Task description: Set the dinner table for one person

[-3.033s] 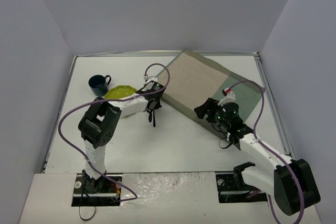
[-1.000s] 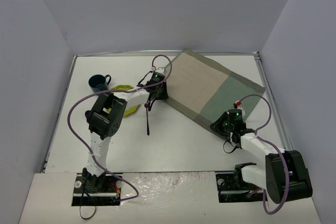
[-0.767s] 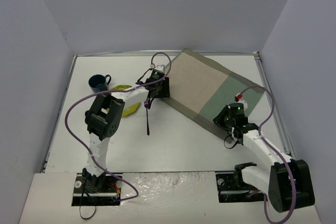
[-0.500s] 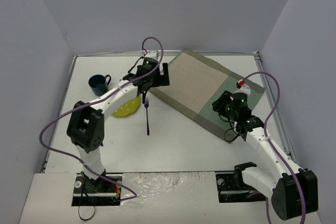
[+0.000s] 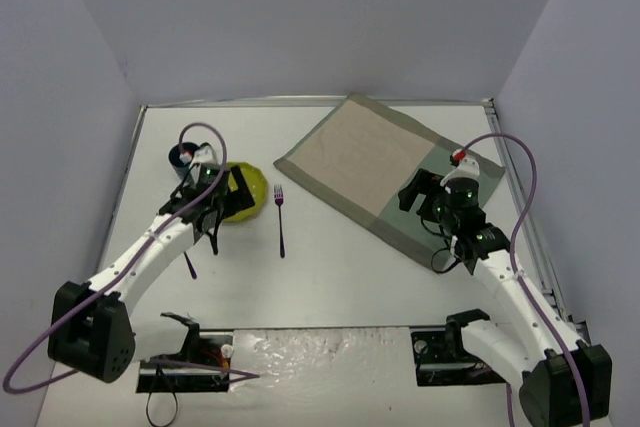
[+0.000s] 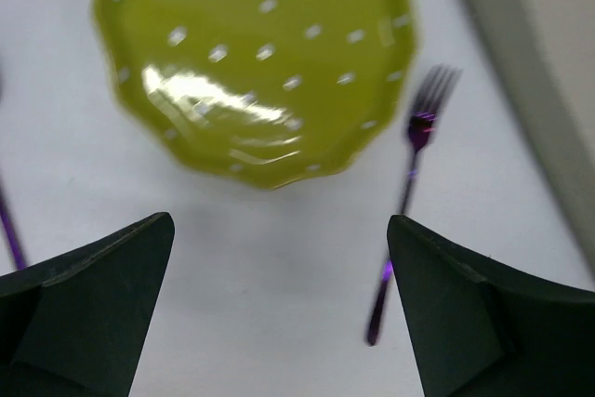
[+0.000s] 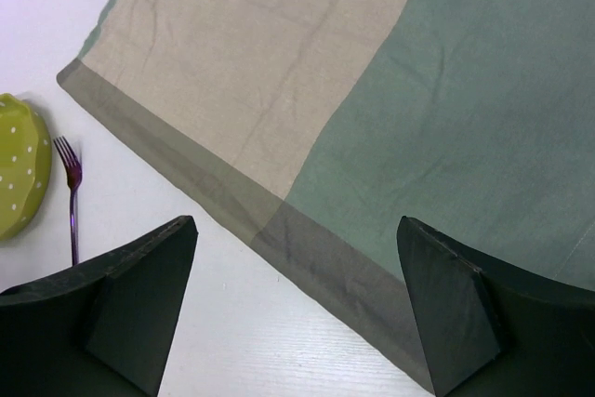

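The white dinner table (image 5: 340, 277) carries a beige-and-green placemat (image 5: 390, 162), lying flat and turned at an angle. A yellow-green dotted plate (image 5: 243, 192) (image 6: 256, 53) sits left of it. A purple fork (image 5: 281, 219) (image 6: 409, 202) lies between plate and placemat. My left gripper (image 5: 215, 215) (image 6: 281, 222) hovers open over the table at the plate's near edge, holding nothing. My right gripper (image 5: 425, 199) (image 7: 297, 222) hovers open above the placemat's (image 7: 390, 109) near green corner, also holding nothing.
A dark blue mug (image 5: 183, 157) stands behind the plate at the left. A second thin purple utensil (image 5: 190, 265) (image 6: 9, 230) lies on the table near my left forearm. Metal edging (image 5: 515, 197) and grey walls bound the table.
Both grippers have opened and the left has let go of the fork. The left arm swung back left to the plate; the right gripper lifted off the mat's near corner.
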Motion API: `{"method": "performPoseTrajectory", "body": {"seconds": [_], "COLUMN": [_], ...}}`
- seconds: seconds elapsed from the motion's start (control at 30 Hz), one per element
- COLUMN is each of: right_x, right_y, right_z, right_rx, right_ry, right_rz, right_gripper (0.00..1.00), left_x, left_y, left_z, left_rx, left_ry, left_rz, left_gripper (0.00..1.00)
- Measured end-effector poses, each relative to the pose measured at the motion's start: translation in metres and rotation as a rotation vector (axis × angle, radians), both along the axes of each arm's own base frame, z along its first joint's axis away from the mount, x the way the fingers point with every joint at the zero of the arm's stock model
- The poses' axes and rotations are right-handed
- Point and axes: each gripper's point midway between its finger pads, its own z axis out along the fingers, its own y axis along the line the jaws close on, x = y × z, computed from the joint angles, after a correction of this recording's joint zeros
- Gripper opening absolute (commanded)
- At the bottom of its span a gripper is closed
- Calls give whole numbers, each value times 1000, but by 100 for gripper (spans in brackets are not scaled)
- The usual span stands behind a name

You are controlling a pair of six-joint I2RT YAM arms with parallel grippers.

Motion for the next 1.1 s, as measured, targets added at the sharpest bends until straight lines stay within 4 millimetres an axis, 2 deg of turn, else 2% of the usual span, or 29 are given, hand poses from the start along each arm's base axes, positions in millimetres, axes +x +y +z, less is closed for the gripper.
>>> {"method": "performPoseTrajectory", "body": {"seconds": [0.07, 0.17, 0.33, 0.47, 0.53, 0.8, 0.97, 1.1], "right_x": [0, 0, 0, -2, -2, -4, -7, -7], "right_y": [1, 3, 10, 17, 19, 27, 30, 32], "right_z": [7, 19, 42, 49, 50, 48, 40, 38], "right_rx": [-9, -5, 28, 49, 58, 81, 85, 90], "right_ry": [-25, -68, -161, -185, -185, -182, -165, -162], "right_rz": [14, 32, 71, 104, 115, 158, 173, 184], "right_gripper": [99, 100, 100, 100, 100, 100, 100, 99], "left_x": [-24, -40, -34, -24, -21, -7, 7, 16], "left_y": [25, 43, 64, 79, 82, 84, 82, 80], "left_z": [-33, -53, -54, -60, -66, -104, -109, -113], "left_rx": [17, 16, -15, -39, -47, -67, -84, -93], "left_ry": [94, 155, 144, 141, 151, 224, 224, 219], "left_rz": [72, 142, 247, 325, 350, 402, 418, 424], "left_gripper": [97, 97, 97, 97, 94, 71, 57, 50]}}
